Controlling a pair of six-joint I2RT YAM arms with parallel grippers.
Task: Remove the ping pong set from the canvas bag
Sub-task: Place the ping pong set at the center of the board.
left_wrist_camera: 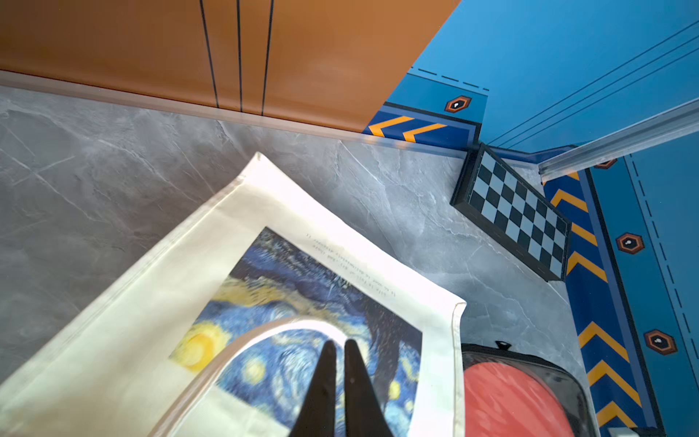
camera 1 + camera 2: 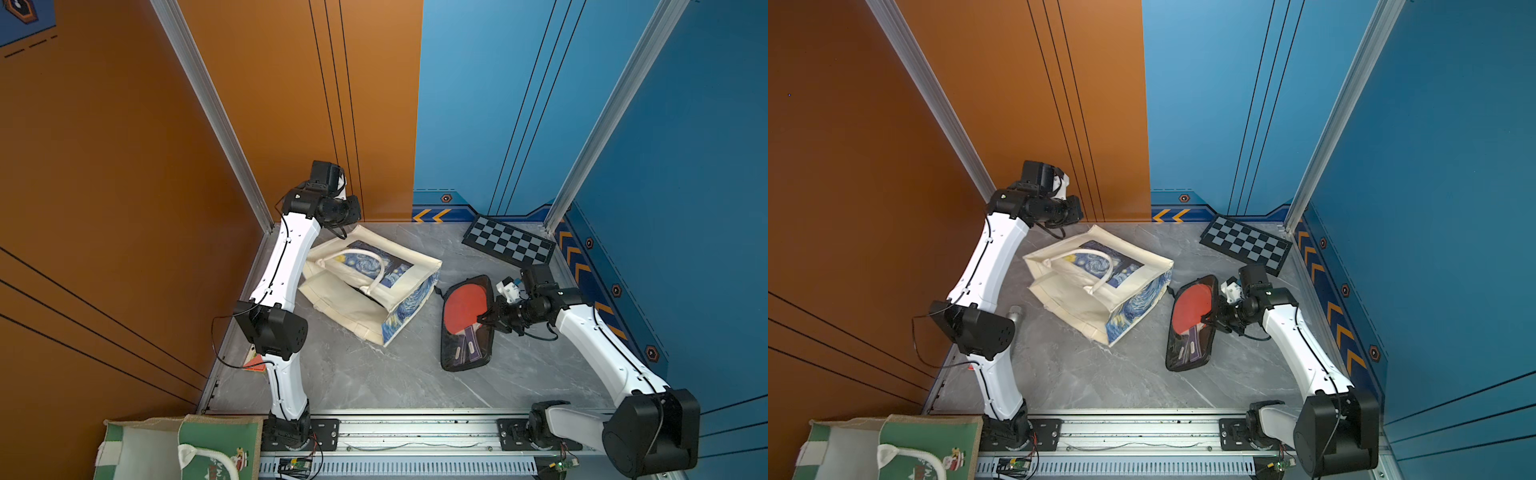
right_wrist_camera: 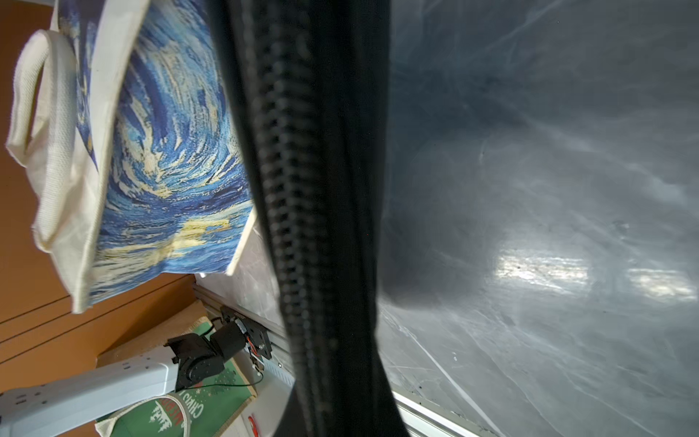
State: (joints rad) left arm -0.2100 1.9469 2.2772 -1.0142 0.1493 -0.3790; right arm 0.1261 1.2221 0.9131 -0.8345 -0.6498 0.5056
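Pinches set's (image 2: 462,308) zipped rim in shut right pincer (image 2: 485,321) — likely to carry it clear of bag (image 2: 365,291) alongside — left pincer (image 1: 339,346) all but shut, empty, above bag.

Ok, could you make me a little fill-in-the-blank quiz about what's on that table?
The ping pong set is already ___ of the canvas bag.
The paddle seen through its clear case is ___.
The chessboard sits in the far ___ of the table.
The jaws gripping the set belong to the ___ arm.
Missing: out; red; corner; right.
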